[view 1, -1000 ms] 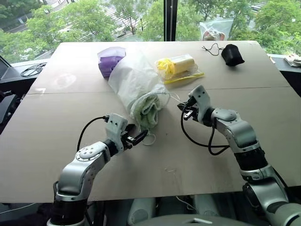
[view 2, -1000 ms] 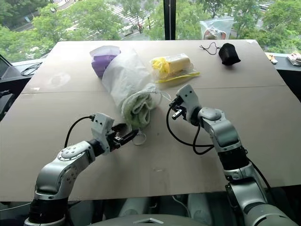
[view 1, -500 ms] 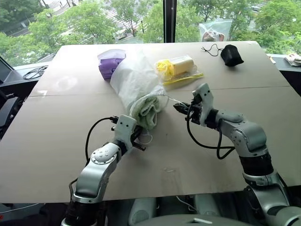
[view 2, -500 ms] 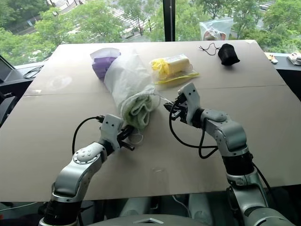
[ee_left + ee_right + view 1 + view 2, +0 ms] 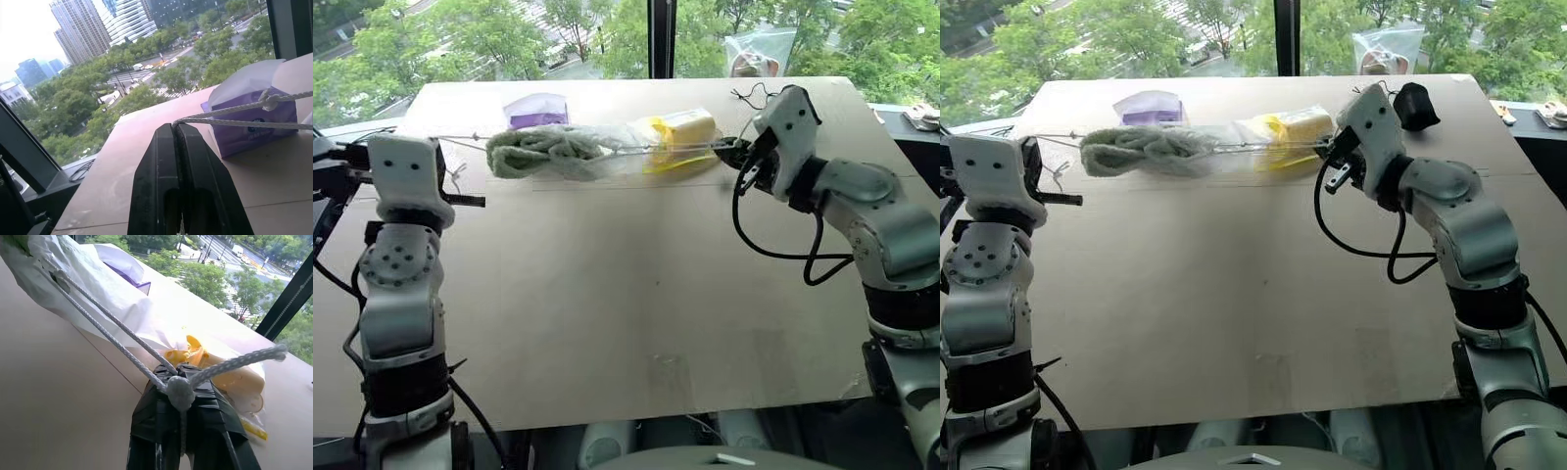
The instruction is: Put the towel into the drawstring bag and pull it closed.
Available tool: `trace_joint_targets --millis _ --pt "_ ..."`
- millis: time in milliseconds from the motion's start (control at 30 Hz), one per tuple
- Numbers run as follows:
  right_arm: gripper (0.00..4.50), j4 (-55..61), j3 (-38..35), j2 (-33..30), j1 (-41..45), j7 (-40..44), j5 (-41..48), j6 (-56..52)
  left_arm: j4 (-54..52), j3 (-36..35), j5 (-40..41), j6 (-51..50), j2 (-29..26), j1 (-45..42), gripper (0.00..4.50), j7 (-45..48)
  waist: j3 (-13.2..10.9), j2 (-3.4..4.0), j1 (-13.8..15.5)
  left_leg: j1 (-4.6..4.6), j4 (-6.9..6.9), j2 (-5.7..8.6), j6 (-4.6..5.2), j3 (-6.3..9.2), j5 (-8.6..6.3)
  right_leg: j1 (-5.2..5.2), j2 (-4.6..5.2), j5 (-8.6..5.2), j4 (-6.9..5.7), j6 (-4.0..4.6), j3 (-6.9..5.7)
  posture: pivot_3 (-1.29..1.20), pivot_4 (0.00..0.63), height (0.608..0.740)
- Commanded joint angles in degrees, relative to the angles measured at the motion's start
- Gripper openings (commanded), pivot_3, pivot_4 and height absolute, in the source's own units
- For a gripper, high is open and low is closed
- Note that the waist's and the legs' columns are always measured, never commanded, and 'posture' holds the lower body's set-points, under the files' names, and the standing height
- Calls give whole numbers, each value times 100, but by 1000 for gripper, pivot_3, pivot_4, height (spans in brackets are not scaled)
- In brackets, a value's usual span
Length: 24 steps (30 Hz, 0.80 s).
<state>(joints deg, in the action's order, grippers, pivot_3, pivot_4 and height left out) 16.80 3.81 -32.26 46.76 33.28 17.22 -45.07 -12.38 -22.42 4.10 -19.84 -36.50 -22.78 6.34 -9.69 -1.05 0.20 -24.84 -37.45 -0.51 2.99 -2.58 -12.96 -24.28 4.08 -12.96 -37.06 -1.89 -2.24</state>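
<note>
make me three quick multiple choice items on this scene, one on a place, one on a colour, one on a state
1. Where is the towel?
A. inside the white bag
B. flat on the table
C. under the black pouch

2. What colour is the tissue pack?
A. red
B. purple
C. orange

3. How is the left gripper?
A. wide open
B. shut on nothing
C. shut on a cord

Answers: 1 A, the green towel shows through the bag strung between the grippers. 2 B, the pack is purple. 3 C, the cord runs out from between closed fingers.
</note>
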Motion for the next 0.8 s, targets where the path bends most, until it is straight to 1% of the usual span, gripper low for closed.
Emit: trace_joint_targets --millis 33,67,100,167,233,300,333,400,467,500,533,567,600,667,733,800 --pt "0 -117 -542 -228 1076 -33 2 217 425 98 150 217 -489 -1179 15 405 -27 -21 12 -2 3 0 0 1 0 -2 -3 0 0 0 -2 0 150 740" --pt "0 -162 -557 -287 1263 -5 -8 256 546 201 158 242 -534 -1450 15 487 -28 -21 16 -2 4 0 -1 2 0 -2 -5 0 4 0 -7 0 150 740" --pt "0 -179 -708 -253 1505 -12 163 136 698 265 229 219 -539 -1778 15 569 -27 -22 24 -3 6 1 -1 -2 0 -3 -6 0 6 0 -15 0 150 740" --pt "0 -205 -825 -235 1687 -4 325 -16 926 288 356 112 -499 -2074 15 683 -26 -23 37 -1 9 2 -2 -8 1 2 -7 -1 19 -4 -18 0 150 740" --pt "0 -284 -699 -271 1396 49 230 85 1216 411 426 -140 -464 -1919 15 952 -18 -29 22 0 13 2 -3 -16 0 4 -6 -5 26 -11 -13 0 150 740" --pt "0 -128 -467 -528 929 197 23 215 1228 341 474 -17 -390 -2038 15 888 -20 -34 17 10 15 3 -1 -25 -1 14 -5 -10 27 -18 -8 0 150 740" --pt "0 50 -708 -419 1078 148 341 8 1200 406 462 120 -441 -2261 15 946 -34 -46 20 2 15 3 1 -23 -3 12 -5 -10 27 -19 -16 0 150 740" --pt "0 140 -1168 -291 1532 9 819 -327 1341 569 557 -106 -456 -2479 15 1156 -59 -45 7 -23 3 3 2 -22 -2 -13 -5 -8 10 -20 -15 0 150 740" --pt "0 -69 -1205 -299 1337 -36 761 -229 1701 791 529 -271 -420 -2151 15 1449 -56 -39 9 -101 -31 7 2 -21 1 -98 -14 -3 -39 -26 -13 0 150 740" --pt "0 -275 -1161 -311 1022 -20 681 -152 1755 783 522 -173 -333 -2087 15 1411 -51 -34 12 -104 -48 8 1 -22 1 -104 -16 -4 -62 -27 -12 0 150 740" --pt "0 -336 -1159 -364 874 16 652 -110 1699 830 550 -52 -285 -2217 15 1462 -41 -43 14 -86 -47 8 1 -23 1 -85 -17 -8 -59 -31 -14 0 150 740" --pt "0 -300 -1299 -334 937 22 831 -184 1638 889 553 142 -292 -2427 15 1539 -40 -53 20 -78 -47 8 2 -20 0 -73 -16 -10 -47 -34 -20 0 150 740" --pt "0 -254 -1569 -218 1181 -52 1177 -334 1648 915 573 237 -318 -2667 15 1614 -52 -56 20 -78 -56 7 3 -12 -1 -59 -17 -10 -35 -34 -31 0 150 740" --pt "0 -256 -1945 -166 1836 -150 1665 -550 1899 859 685 88 -379 -3160 15 1684 -102 -54 25 -106 -89 9 12 -18 -6 -81 -15 -5 -66 -39 -26 0 150 740" --pt "0 -348 -2016 -319 2222 -131 1801 -630 2164 876 700 81 -430 -3480 15 1825 -114 -41 28 -143 -107 14 18 -18 -2 -121 -14 11 -90 -48 -18 0 150 740" --pt "0 -438 -2044 -371 2354 -159 1920 -715 2310 901 792 -45 -397 -3606 15 1988 -105 -41 29 -138 -106 16 19 -17 -1 -119 -15 11 -89 -49 -19 0 150 740"
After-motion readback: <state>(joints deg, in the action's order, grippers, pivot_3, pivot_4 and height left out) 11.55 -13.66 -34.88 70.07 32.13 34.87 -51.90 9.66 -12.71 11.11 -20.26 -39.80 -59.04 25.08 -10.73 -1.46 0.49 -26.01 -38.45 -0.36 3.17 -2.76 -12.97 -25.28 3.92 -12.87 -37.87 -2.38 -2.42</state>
